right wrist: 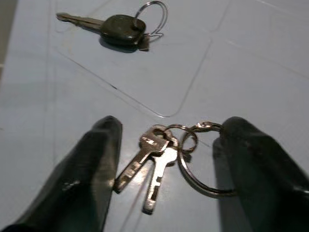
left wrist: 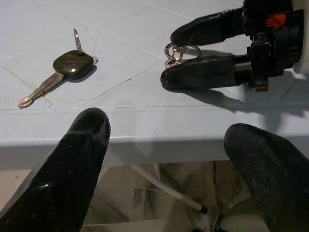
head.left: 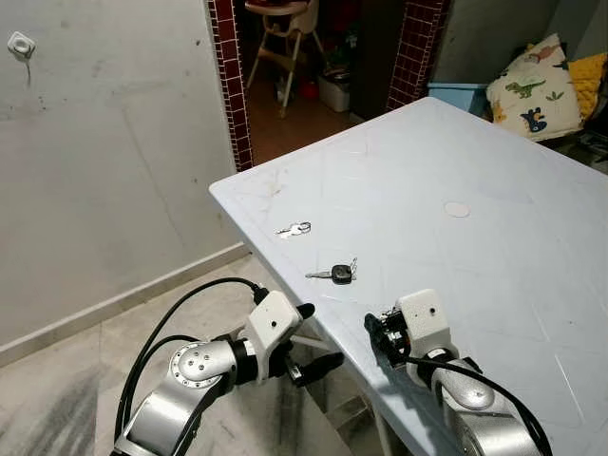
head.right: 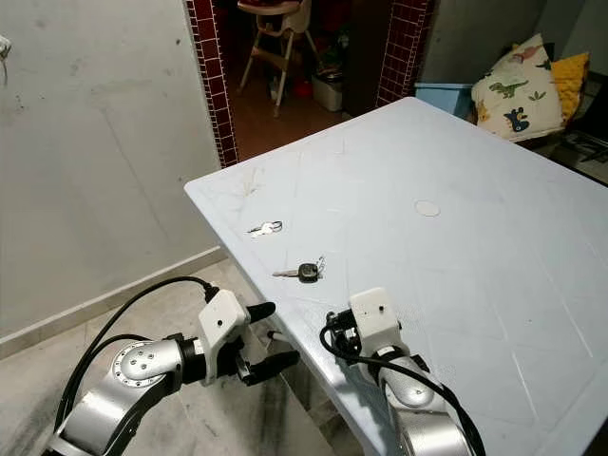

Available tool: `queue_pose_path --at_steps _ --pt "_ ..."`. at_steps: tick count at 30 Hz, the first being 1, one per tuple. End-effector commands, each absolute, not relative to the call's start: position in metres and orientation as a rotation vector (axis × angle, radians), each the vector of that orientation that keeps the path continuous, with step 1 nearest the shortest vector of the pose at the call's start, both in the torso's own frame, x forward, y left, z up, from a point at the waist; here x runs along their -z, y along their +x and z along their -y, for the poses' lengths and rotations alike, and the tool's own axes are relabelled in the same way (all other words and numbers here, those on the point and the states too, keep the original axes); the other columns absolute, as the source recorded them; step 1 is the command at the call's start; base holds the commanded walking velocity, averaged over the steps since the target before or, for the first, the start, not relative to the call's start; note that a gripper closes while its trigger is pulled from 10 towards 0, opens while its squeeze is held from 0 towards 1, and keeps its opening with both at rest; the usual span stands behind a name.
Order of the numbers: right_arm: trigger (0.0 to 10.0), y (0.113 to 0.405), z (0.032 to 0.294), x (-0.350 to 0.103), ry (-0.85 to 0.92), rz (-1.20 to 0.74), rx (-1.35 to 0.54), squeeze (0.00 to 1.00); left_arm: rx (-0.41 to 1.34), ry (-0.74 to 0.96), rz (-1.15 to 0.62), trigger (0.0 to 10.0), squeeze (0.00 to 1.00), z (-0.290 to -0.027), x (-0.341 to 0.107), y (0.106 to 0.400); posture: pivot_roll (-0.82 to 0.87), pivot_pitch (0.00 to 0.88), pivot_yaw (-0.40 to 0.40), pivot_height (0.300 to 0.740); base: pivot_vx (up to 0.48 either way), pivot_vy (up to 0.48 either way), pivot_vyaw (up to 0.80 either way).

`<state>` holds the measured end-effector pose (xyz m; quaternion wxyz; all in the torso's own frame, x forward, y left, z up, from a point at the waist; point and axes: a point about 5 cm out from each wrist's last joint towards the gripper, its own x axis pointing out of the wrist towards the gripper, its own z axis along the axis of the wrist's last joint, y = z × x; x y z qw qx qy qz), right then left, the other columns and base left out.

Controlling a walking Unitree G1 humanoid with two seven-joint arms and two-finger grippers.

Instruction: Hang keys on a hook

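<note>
Right gripper [right wrist: 166,174] sits fingers apart, straddling the key bunch [right wrist: 161,162] on the table [head.left: 494,256]; ring edge partly hidden.

**Room condition: table, wall, doorway, floor**

A pale blue plastic table [head.left: 494,237] with a faint diamond-line pattern is seen at the right. A scuffed grey wall [head.left: 104,171] with a white skirting strip is noted on the left. A doorway framed in dark red tiles [head.left: 228,85] is shown beyond, with a high chair [head.left: 283,43] inside. Marbled floor tiles [head.left: 57,399] are observed. A dinosaur-print cushion [head.left: 532,90] is placed at far right.
</note>
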<state>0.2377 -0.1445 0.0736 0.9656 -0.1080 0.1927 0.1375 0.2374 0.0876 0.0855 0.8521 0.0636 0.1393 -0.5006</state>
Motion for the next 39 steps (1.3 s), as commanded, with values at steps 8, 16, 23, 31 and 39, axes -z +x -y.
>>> queue_pose_path --at_steps 8,16,23,31,39 --pt "0.0 0.229 0.146 -0.056 -0.216 -0.515 -0.279 0.0 1.059 0.145 -0.291 10.0 0.0 -0.088 -0.089 0.236 0.03 0.0 0.0 0.74 0.0 0.0 0.0" --pt "0.0 0.227 0.144 -0.055 -0.165 -0.539 -0.302 0.0 1.06 0.149 -0.292 10.0 0.0 -0.088 -0.089 0.236 0.03 0.0 0.001 0.74 0.0 0.0 0.0" --pt "0.0 0.229 0.144 -0.058 -0.149 -0.521 -0.3 0.0 1.054 0.153 -0.291 10.0 0.0 -0.088 -0.089 0.237 0.03 0.0 0.0 0.74 0.0 0.0 0.0" --pt "0.0 0.231 0.147 -0.06 -0.146 -0.509 -0.297 0.0 1.05 0.153 -0.286 10.0 0.0 -0.087 -0.089 0.238 0.03 0.0 -0.003 0.74 0.0 0.0 0.0" --pt "0.0 0.234 0.149 -0.063 -0.147 -0.477 -0.282 0.0 1.041 0.154 -0.283 10.0 0.0 -0.087 -0.089 0.24 0.03 0.0 -0.005 0.74 0.0 0.0 0.0"
